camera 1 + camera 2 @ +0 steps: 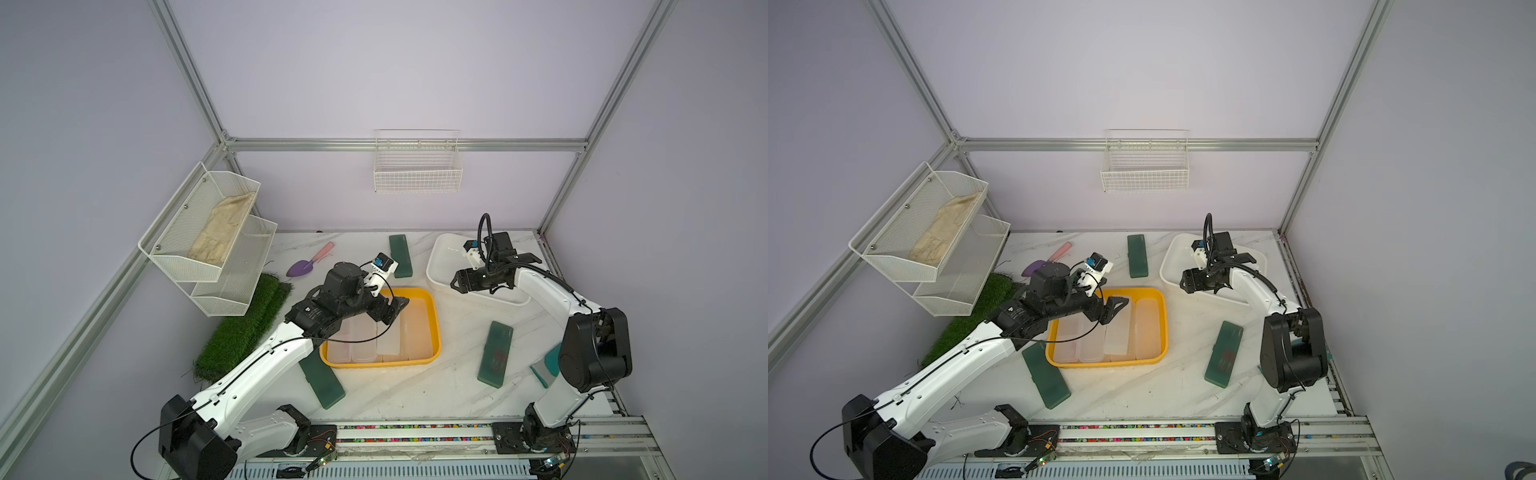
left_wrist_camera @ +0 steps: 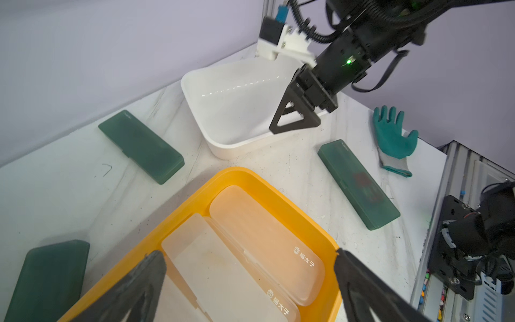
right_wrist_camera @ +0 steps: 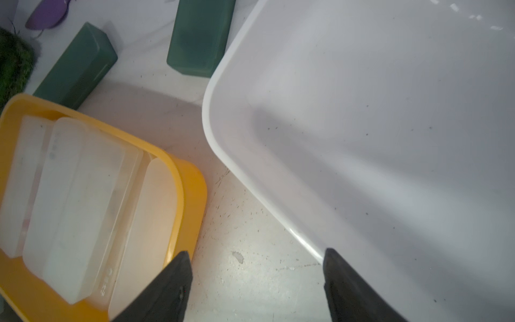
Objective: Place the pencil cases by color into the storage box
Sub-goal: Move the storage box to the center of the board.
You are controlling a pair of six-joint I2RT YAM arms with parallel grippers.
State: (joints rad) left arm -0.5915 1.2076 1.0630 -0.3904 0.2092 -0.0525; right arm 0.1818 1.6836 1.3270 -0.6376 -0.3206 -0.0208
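Observation:
Several frosted clear-white pencil cases (image 1: 390,340) lie side by side in a yellow tray (image 1: 436,328). My left gripper (image 2: 249,258) hangs open high above them with nothing between its fingers. Three dark green pencil cases lie on the table: one at the back (image 1: 400,255), one at the front left (image 1: 322,380) and one to the right (image 1: 495,354). The white storage box (image 1: 436,257) at the back right holds nothing. My right gripper (image 3: 256,254) is open and empty over that box's near left rim (image 3: 211,133), above bare table.
A purple trowel (image 1: 309,262) lies at the back left beside a grass mat (image 1: 245,328). A teal glove (image 2: 393,136) lies near the right edge, by the right arm's base. Wire shelves (image 1: 208,241) hang on the left wall and a wire basket (image 1: 417,166) on the back wall.

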